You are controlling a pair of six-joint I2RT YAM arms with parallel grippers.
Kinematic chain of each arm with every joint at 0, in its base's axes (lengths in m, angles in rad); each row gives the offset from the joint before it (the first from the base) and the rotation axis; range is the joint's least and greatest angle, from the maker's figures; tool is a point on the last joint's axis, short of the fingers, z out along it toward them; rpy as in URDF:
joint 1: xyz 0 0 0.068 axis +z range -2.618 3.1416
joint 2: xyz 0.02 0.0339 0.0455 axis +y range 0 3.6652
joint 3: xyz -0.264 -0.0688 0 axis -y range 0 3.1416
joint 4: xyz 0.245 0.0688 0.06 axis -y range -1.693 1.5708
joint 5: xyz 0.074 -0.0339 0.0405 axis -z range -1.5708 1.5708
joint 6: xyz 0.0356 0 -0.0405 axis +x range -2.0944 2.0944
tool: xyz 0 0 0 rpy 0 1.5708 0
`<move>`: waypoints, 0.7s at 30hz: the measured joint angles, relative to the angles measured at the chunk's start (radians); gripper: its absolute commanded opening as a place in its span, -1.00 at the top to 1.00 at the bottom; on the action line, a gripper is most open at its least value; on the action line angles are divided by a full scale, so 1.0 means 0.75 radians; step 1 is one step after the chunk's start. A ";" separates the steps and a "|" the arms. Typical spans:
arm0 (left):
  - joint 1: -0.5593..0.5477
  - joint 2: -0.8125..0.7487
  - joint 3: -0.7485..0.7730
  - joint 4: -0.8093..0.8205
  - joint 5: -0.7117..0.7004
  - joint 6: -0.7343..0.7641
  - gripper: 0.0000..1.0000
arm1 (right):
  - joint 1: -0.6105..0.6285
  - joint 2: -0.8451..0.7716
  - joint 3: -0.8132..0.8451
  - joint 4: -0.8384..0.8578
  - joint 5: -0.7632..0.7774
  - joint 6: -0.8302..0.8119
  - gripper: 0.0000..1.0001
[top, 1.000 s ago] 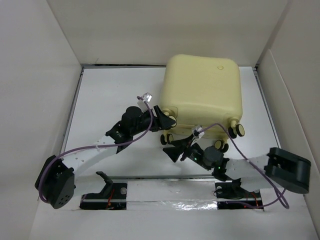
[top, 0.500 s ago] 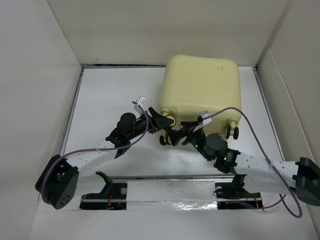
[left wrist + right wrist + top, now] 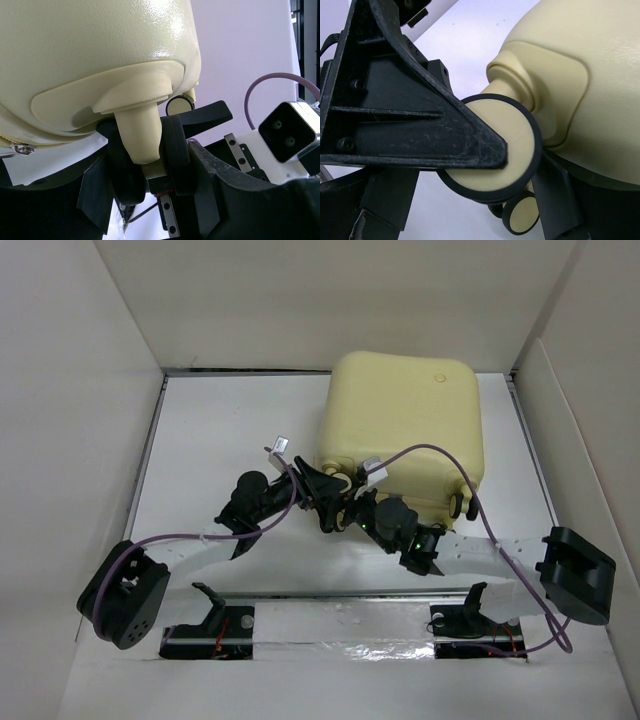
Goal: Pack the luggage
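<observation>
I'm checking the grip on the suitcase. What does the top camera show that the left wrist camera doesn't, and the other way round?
Top only: the whole luggage with its round emblem, lying on the table. Left wrist only: a close view of a yellow wheel stem sitting between the fingers of the left gripper; whether it is clamped is unclear. Both: the luggage's near-left corner and the right arm's white camera beside it.

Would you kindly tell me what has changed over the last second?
The right gripper moved away from the arm bases and slightly left, up to the luggage's near-left corner, where its fingers now flank a wheel. The left gripper stayed at that corner with only a slight shift, and the luggage did not move.
</observation>
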 measured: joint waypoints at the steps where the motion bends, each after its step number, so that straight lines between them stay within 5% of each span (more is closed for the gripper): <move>1: 0.002 0.003 -0.002 0.007 0.003 -0.004 0.59 | 0.003 0.016 0.005 0.012 0.005 -0.009 -0.76; 7: 0.024 0.001 -0.004 0.002 0.004 0.001 0.59 | 0.011 0.080 0.008 0.108 0.070 -0.039 -0.58; 13: 0.048 -0.034 -0.007 -0.058 -0.019 0.044 0.51 | 0.011 0.150 0.013 0.200 0.096 -0.025 0.36; 17: 0.053 -0.087 -0.007 -0.153 -0.042 0.087 0.10 | 0.016 0.168 0.013 0.223 0.079 -0.013 0.90; 21: 0.065 -0.216 -0.001 -0.346 -0.072 0.184 -0.23 | 0.029 0.169 0.013 0.225 0.036 0.007 1.00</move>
